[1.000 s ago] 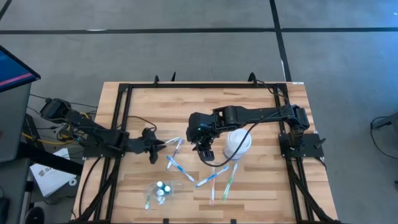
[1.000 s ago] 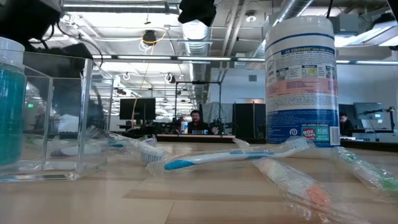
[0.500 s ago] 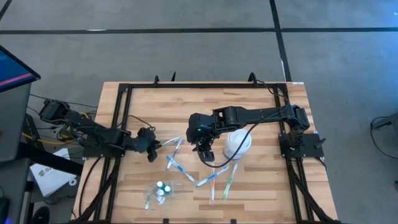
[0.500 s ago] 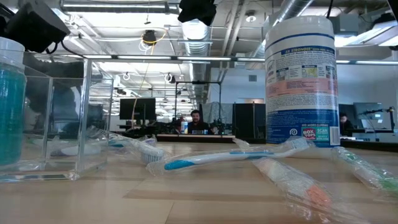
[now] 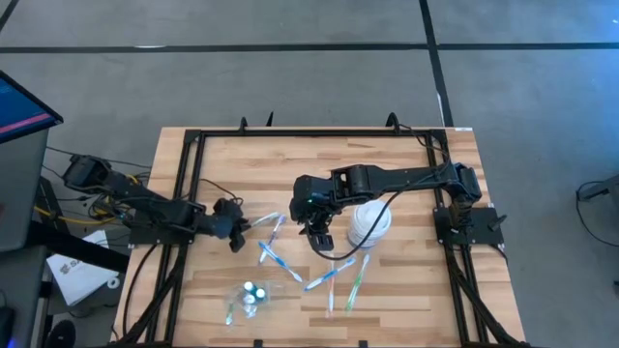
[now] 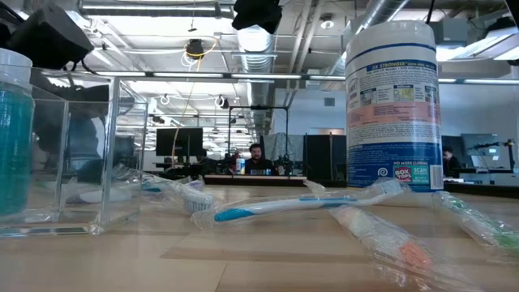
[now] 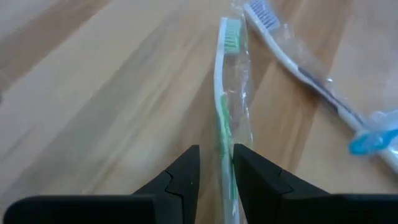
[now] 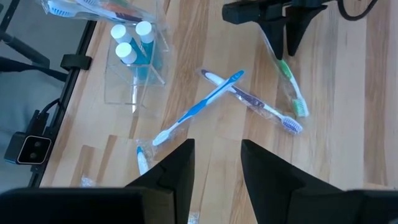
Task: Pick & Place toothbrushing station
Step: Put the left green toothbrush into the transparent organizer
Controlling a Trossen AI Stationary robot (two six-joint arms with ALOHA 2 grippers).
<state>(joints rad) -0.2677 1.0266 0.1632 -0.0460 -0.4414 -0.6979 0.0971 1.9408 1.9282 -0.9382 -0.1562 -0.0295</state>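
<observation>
A wooden table [image 5: 387,184] carries scattered wrapped toothbrushes. The right end effector [image 5: 319,235] hovers mid-table, fingers apart, empty. The left end effector [image 7: 216,169] is part open around a green toothbrush [image 7: 222,106] in crinkly wrap: likely light, stiff, slippery; best gripped mid-handle.

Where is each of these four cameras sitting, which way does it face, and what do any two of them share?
High view: overhead, straight down on the table; both arms show.
Low view: table height, level across wrapped toothbrushes to the wipes canister.
Left wrist view: past the left gripper, part open around the green toothbrush.
Right wrist view: past the open right gripper, down at the clear box.
Shared: the green toothbrush shows in both wrist views.
</observation>
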